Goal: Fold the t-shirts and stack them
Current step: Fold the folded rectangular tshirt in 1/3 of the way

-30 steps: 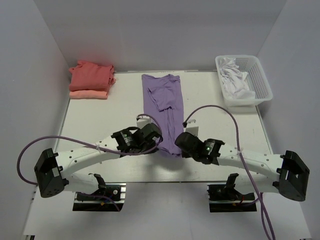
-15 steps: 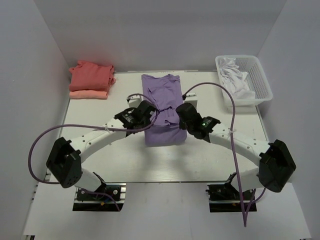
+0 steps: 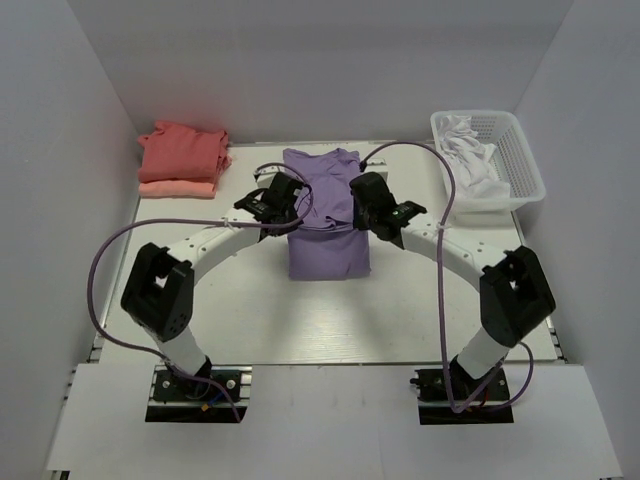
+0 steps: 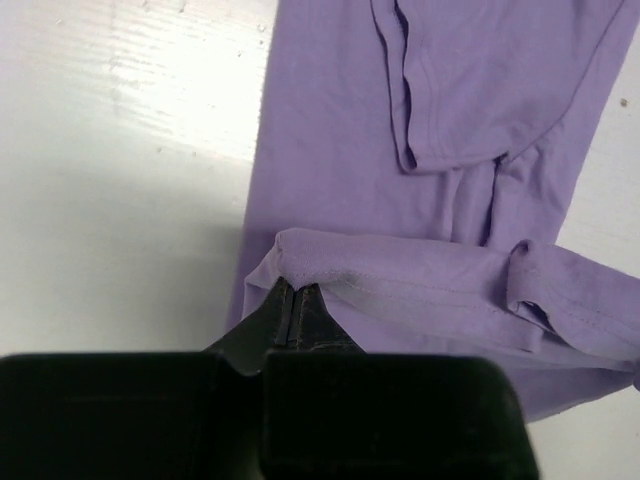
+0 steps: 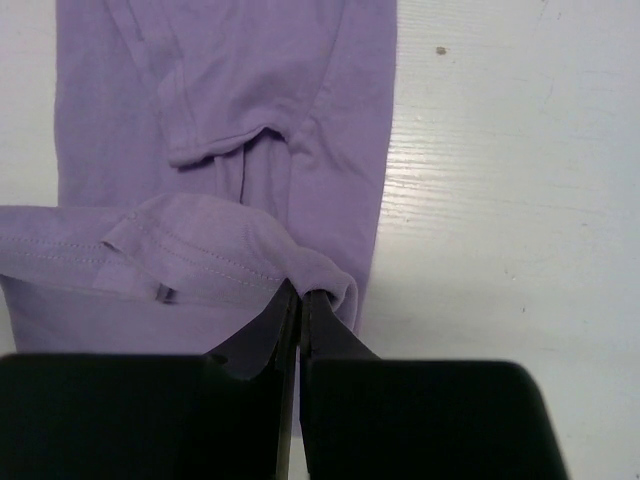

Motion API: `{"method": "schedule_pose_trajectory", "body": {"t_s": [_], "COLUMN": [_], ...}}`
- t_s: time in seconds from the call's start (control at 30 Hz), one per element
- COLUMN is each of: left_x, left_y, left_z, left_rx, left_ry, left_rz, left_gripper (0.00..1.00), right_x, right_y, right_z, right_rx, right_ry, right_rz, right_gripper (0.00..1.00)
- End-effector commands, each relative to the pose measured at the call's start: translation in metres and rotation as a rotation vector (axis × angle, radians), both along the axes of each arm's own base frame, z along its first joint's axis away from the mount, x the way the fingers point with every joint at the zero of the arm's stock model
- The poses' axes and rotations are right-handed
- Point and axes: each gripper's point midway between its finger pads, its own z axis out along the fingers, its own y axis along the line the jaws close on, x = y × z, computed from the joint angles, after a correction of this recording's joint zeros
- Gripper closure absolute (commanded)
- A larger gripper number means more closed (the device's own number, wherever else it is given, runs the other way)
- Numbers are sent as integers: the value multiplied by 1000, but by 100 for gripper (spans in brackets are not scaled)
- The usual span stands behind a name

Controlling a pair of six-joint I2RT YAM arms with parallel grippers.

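Cloth is pinched by both arms. The large lavender-purple soft t-shirt point(image 3: 328, 245) lies on the white table point(image 3: 250, 310), in the middle of its far half, between the two arms. It is folded lengthwise into a narrow band that runs from near to far. Its near end is lifted and doubled over the rest, so the near part looks like a thicker rectangle.

The left gripper point(image 3: 300, 208) is closed tightly on the left corner of the hemmed edge. In the left wrist view its two black fingers point(image 4: 275, 320) meet, with the stitched hem caught between them. The right gripper point(image 3: 357, 212) is closed in the same way on the right corner, as the right wrist view shows. The hem stretches between the two grippers, a little wrinkled, above the flat lower layer of the same shirt. Beyond the hem one folded-in sleeve point(image 5: 230, 95) lies flat on the band.

At the far left corner of the table a folded coral-red t-shirt point(image 3: 185, 148) lies on top of a folded paler salmon-pink t-shirt point(image 3: 175, 188), with their edges nearly in line. This small stack is apart from the lavender shirt. At the far right a white plastic basket with lattice walls point(image 3: 522, 165) holds crumpled white cloth point(image 3: 470, 160). A purple cable point(image 3: 100, 275) loops beside the left arm.
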Motion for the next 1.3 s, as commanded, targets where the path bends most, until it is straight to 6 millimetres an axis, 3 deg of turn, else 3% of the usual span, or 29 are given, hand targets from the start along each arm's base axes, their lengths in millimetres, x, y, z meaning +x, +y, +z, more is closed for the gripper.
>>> {"method": "schedule_pose_trajectory", "body": {"t_s": [0.0,0.1,0.17,0.23,0.27,0.3,0.37,0.43,0.47,0.5,0.53,0.57,0.6,0.7,0.73,0.77,0.8,0.83,0.87,0.93,1.0,1.03,1.07,1.13,1.17,1.27], "left_x": [23,33,44,52,55,63,72,89,96,113,120,125,138,149,147,145,138,133,119,99,70,59,32,13,-11,-39], "left_y": [-16,-18,-20,-18,-22,-12,-6,5,9,15,19,26,27,39,39,38,40,39,38,28,28,24,20,15,17,20], "left_z": [10,-4,-2,-10,-10,-13,-25,-21,-28,-13,-8,0,14,33,31,39,33,33,32,28,20,16,-8,-4,-26,-42], "left_rx": [-46,-47,-72,-69,-77,-75,-57,-73,-66,-88,-100,-97,-112,-135,-125,-131,-124,-124,-135,-131,-126,-145,-176,-215,-205,-206], "left_ry": [-37,-10,-22,-15,-14,-11,25,37,53,19,12,2,-32,-44,-32,-43,-25,-23,-9,5,32,46,117,101,163,187], "left_rz": [-67,-87,-97,-84,-91,-67,-46,18,31,62,83,101,110,128,111,96,97,70,40,-20,-78,-115,-178,-221,-231,-249], "left_gripper": [100,100,100,100,100,100,99,84,57,43,27,0,0,0,0,0,0,0,0,0,0,0,0,0,0,0], "right_x": [18,28,35,44,47,57,69,94,101,117,128,137,142,145,137,133,127,116,103,80,51,38,15,0,-26,-48], "right_y": [4,4,5,9,3,7,8,17,17,18,22,19,19,15,13,12,14,12,9,5,-9,-6,-16,-22,-33,-37], "right_z": [5,-10,-23,-23,-41,-31,-42,-24,-31,-23,-7,7,1,23,12,23,32,31,13,15,-24,-10,-39,-36,-58,-44], "right_rx": [22,33,36,62,51,71,92,149,157,176,195,212,208,244,243,258,271,273,258,265,236,262,238,252,238,286], "right_ry": [-1,37,75,79,123,102,111,56,73,57,31,34,45,34,68,49,34,42,83,86,168,155,230,230,285,231], "right_rz": [0,-25,-39,-57,-87,-95,-109,-107,-105,-121,-109,-106,-105,-72,-51,-37,-2,31,40,79,73,116,104,111,99,139], "right_gripper": [100,100,100,98,98,98,100,88,72,62,56,51,34,25,23,21,16,14,14,13,10,10,10,10,10,10]}}
